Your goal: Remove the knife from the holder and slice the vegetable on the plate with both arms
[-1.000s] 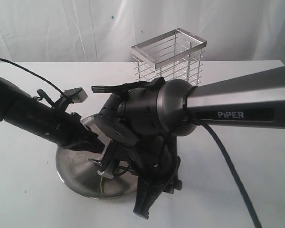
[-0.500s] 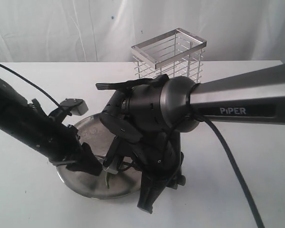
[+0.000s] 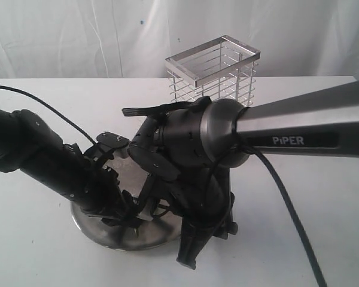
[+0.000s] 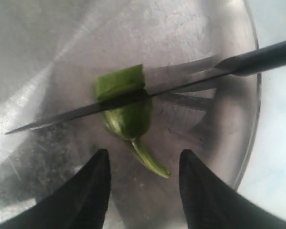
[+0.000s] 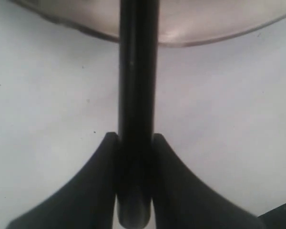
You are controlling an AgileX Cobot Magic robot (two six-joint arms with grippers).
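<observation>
In the left wrist view the green vegetable [image 4: 126, 112], a chilli with a thin stem, lies on the steel plate [image 4: 47, 43]. The dark blade of the knife [image 4: 181, 83] lies across its middle. My left gripper [image 4: 144, 157] is open just short of the chilli. The stem's end lies loose between the fingertips [image 4: 97, 174], touching neither. My right gripper [image 5: 135, 138] is shut on the knife's black handle [image 5: 138, 71], off the edge of the plate [image 5: 205, 28]. In the exterior view both arms crowd over the plate [image 3: 93, 230], and the chrome holder [image 3: 212, 72] stands behind.
The bulky right arm with the PiPER lettering [image 3: 293, 140] reaches in from the right, and its cable [image 3: 293, 221] hangs down over the white table [image 3: 42, 257]. A white curtain [image 3: 66, 36] closes the back.
My left gripper has gone from shut to open, and its arm has swung lower and further over the plate. The right arm with the knife has barely shifted.
</observation>
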